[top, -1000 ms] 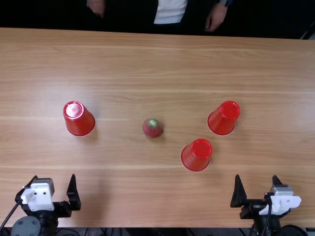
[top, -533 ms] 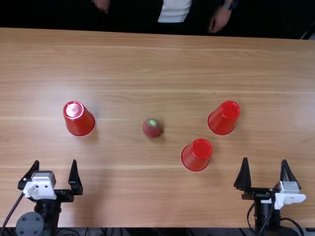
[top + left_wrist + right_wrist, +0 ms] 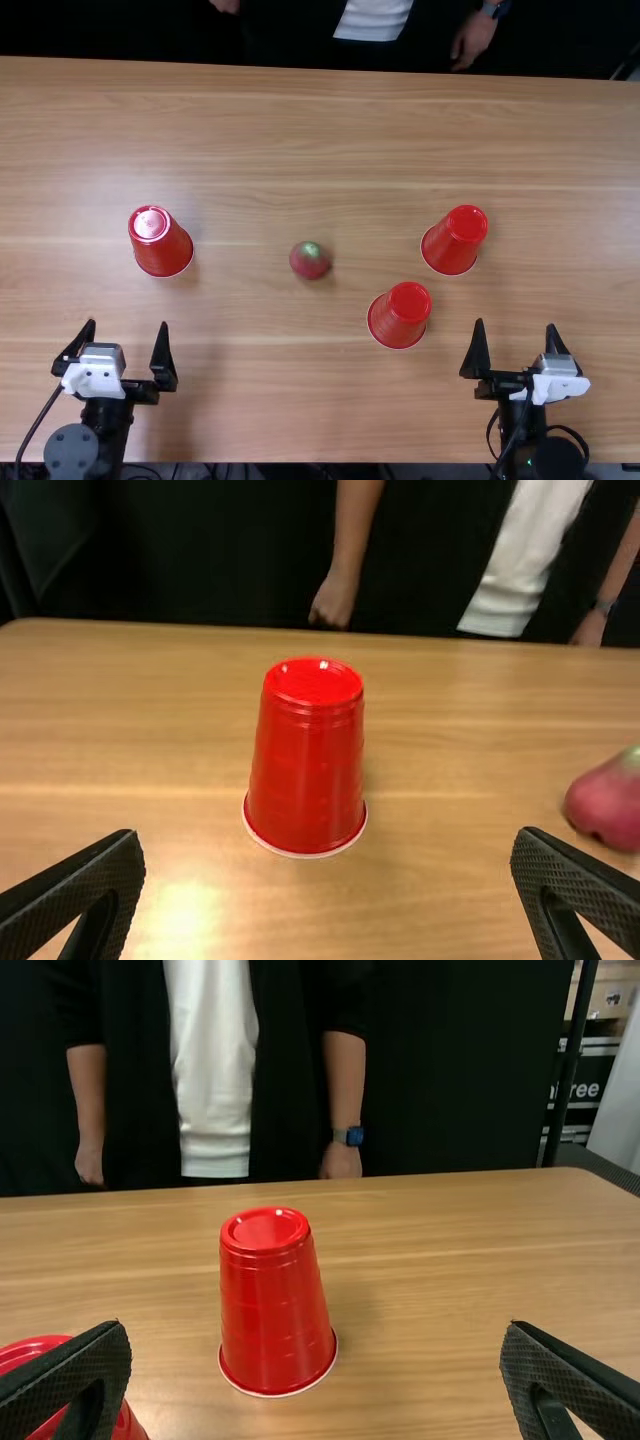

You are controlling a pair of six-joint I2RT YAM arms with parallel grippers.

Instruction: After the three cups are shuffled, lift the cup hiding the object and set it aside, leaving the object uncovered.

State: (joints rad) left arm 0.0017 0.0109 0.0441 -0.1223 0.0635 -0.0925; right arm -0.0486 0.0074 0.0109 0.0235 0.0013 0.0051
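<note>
Three red cups stand upside down on the wooden table (image 3: 320, 130): one at the left (image 3: 157, 242) (image 3: 306, 758), one at the right (image 3: 455, 240) (image 3: 275, 1303), and one nearer the front, right of centre (image 3: 400, 314) (image 3: 40, 1385). A small red-and-green apple-like ball (image 3: 310, 259) (image 3: 607, 805) lies uncovered in the middle, between the left cup and the front cup. My left gripper (image 3: 122, 346) rests open at the near left edge, in front of the left cup. My right gripper (image 3: 512, 347) rests open at the near right edge, with nothing between its fingers.
A person stands behind the far edge (image 3: 210, 1060), hands hanging off the table. Wide bare table lies between the cups and the far edge.
Both arms have shifted at the near edge: the left gripper moved a little right, the right gripper swung right and then back left. The cups and the ball have not moved.
</note>
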